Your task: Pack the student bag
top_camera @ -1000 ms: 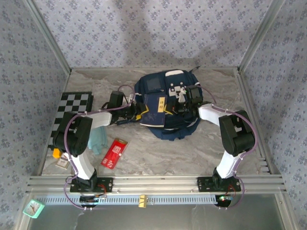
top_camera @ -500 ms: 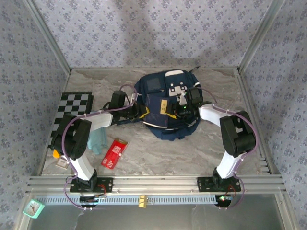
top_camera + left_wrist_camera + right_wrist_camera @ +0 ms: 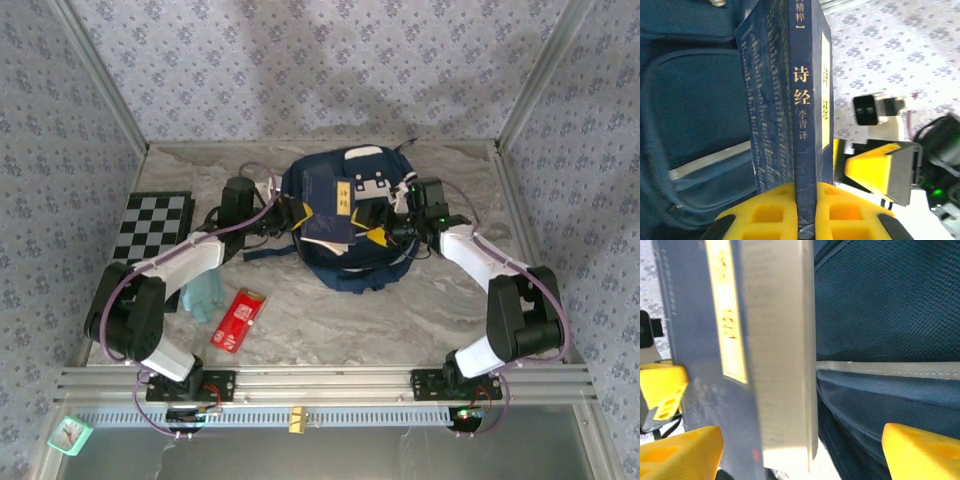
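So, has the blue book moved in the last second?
Yes. Against the white buckle patch on the student bag, the blue book has shifted toward the far wall; its top edge now reaches level with the patch.

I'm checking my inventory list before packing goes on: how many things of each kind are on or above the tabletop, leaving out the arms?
Student bag: 1
Navy book: 1
Checkered board: 1
Red packet: 1
Pale green cloth: 1
Orange thing: 1
Small card: 1
Total: 7
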